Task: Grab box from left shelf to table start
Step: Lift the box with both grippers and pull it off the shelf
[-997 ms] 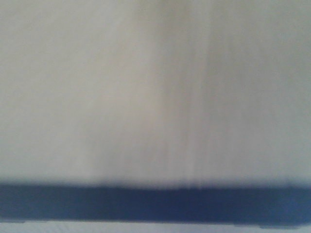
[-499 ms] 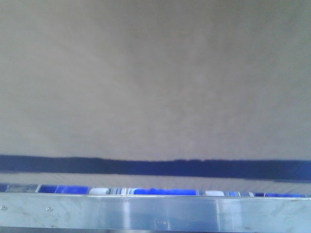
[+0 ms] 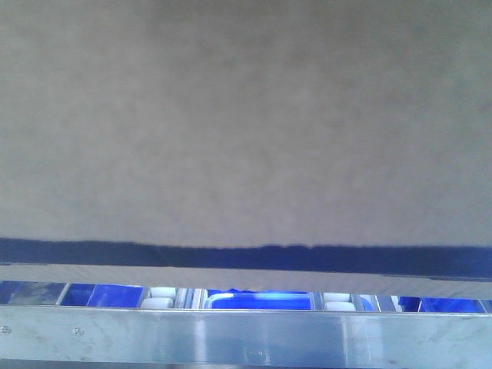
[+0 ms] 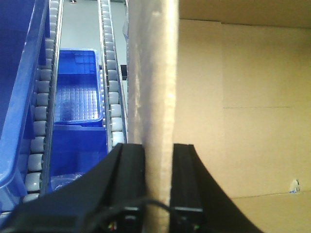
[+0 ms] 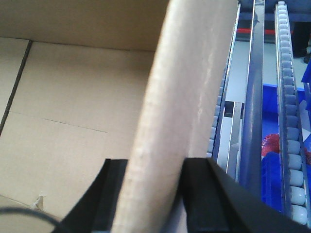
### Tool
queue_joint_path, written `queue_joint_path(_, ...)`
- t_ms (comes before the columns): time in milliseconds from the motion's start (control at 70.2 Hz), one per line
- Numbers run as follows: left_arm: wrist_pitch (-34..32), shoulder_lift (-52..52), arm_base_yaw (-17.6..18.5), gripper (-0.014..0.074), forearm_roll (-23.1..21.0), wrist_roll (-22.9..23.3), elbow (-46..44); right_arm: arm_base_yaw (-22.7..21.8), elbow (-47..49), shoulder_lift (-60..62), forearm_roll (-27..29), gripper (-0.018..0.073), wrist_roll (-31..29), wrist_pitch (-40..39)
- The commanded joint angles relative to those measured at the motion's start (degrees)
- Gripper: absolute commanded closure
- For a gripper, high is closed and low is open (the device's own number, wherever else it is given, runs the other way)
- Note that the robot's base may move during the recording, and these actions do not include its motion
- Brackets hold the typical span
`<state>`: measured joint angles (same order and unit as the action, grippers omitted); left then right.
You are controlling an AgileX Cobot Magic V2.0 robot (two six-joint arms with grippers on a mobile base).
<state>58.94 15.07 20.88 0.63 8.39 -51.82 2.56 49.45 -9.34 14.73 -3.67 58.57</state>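
The left gripper [image 4: 158, 155] was clamped on one side wall of the box [image 4: 252, 97], one finger inside and one outside. The right gripper [image 5: 158, 167] pinched the opposite wall likewise. Beyond, the box sat above the left shelf's [image 3: 246, 338] metal rail, with rollers [image 4: 112, 97] alongside.

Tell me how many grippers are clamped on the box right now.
2. The left gripper pinches the left wall of the box; the right gripper pinches its right wall.

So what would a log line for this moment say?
left end effector: shut on large brown cardboard box wall | right end effector: shut on opposite wall | box: above silvery metal shelf rail
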Motion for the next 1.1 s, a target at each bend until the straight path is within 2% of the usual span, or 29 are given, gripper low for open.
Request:
queue_joint_path(0,-10.9,0.1,0.0,0.0689,2.9,-0.2,-2.1,-0.1,1.8,-1.0,-4.0,0.0503,-1.1,-8.3)
queue_joint_path(1083,-11.1,0.1,0.0,0.0689,2.9,-0.2,0.3,-0.1,1.8,-1.0,-4.0,0.0503,-1.1,-8.3)
